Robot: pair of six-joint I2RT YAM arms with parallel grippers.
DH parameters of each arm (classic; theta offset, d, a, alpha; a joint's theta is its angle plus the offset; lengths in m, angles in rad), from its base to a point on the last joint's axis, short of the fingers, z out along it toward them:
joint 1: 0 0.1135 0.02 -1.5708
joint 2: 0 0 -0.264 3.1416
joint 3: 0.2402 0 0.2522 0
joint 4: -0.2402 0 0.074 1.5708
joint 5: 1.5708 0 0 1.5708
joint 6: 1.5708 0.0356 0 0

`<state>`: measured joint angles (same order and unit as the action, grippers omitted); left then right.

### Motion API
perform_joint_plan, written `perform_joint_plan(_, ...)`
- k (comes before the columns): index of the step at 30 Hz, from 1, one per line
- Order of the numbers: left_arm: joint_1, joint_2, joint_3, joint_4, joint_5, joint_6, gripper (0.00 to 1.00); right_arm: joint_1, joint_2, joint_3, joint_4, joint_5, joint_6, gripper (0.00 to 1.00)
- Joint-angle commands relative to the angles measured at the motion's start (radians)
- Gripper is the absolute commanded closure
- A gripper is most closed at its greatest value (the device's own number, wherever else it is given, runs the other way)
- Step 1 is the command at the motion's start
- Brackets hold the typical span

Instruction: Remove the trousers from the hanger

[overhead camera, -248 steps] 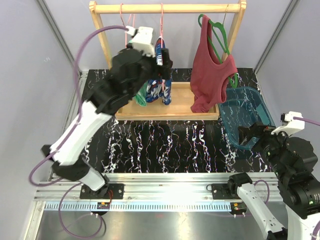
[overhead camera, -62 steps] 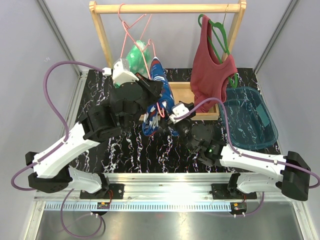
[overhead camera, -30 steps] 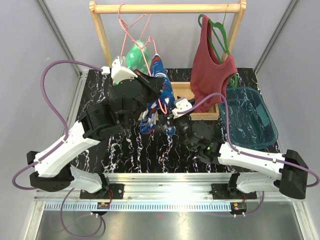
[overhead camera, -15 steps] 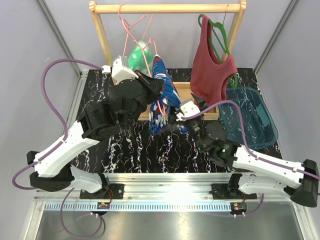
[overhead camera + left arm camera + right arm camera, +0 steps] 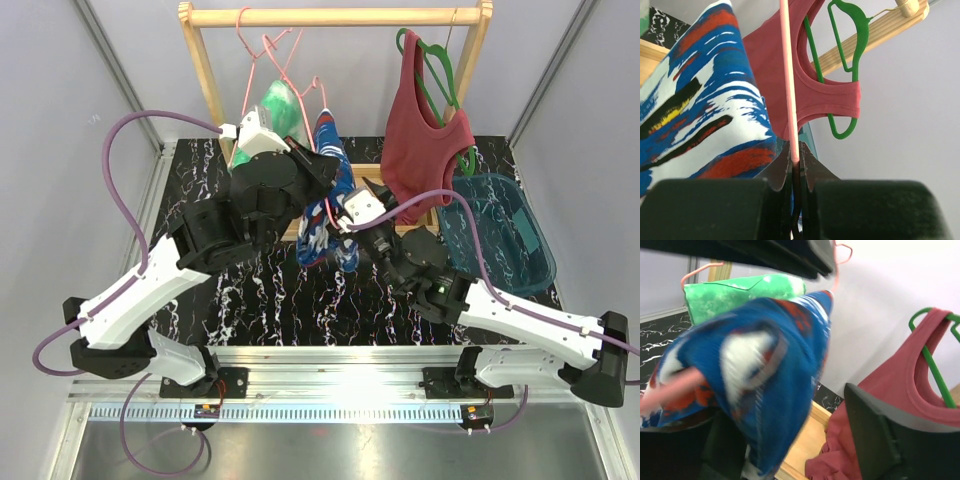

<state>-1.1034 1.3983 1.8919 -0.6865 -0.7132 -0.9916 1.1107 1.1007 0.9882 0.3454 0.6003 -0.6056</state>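
The blue trousers [image 5: 328, 215] with white and red print hang over a pink hanger [image 5: 788, 85]. My left gripper [image 5: 796, 156] is shut on that hanger's wire and holds it off the rail, in front of the rack. My right gripper [image 5: 347, 222] is open, and the lower part of the blue trousers [image 5: 767, 385] hangs between its fingers [image 5: 880, 435]. There is a gap between the cloth and the right finger. The green-and-white tie-dye trousers [image 5: 277, 104] hang on another pink hanger from the wooden rail [image 5: 330, 16].
A dark red tank top [image 5: 420, 150] hangs on a green hanger [image 5: 437, 70] at the right of the rack. A teal basket [image 5: 515, 255] stands at the right. The rack's wooden base [image 5: 375, 190] lies behind the grippers on the black marbled table [image 5: 260, 290].
My left gripper has carried the hanger with the blue trousers toward the front. My right gripper has followed the cloth's lower end, and its jaws have narrowed around it.
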Motion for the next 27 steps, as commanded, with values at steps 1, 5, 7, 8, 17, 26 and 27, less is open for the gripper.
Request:
perform_joint_plan(1,-0.006,-0.012,0.059,0.133,0.018,0.014,1.0,-0.018,0.01,0.083,0.069,-0.014,-0.008,0.28)
perform_joint_plan(5,-0.006,-0.027,0.052,0.134,0.034,0.024,1.0,-0.063,-0.01,0.047,0.069,-0.049,0.024,0.49)
perform_joint_plan(7,-0.006,-0.035,0.044,0.136,0.034,0.034,1.0,-0.086,-0.03,0.027,0.075,-0.074,0.026,0.69)
perform_joint_plan(8,-0.006,-0.039,0.038,0.136,0.029,0.037,1.0,-0.092,-0.036,0.026,0.058,-0.082,0.024,0.74)
perform_joint_plan(17,0.004,-0.093,-0.054,0.148,0.128,0.255,1.0,-0.19,-0.124,0.039,-0.049,-0.132,0.006,1.0)
perform_joint_plan(26,-0.018,-0.168,-0.296,0.03,0.071,0.214,1.0,-0.192,-0.113,0.207,-0.054,0.012,-0.049,1.0)
perform_joint_plan(27,-0.019,-0.18,-0.33,0.025,0.058,0.199,1.0,-0.192,-0.108,0.242,-0.059,0.019,-0.055,1.0)
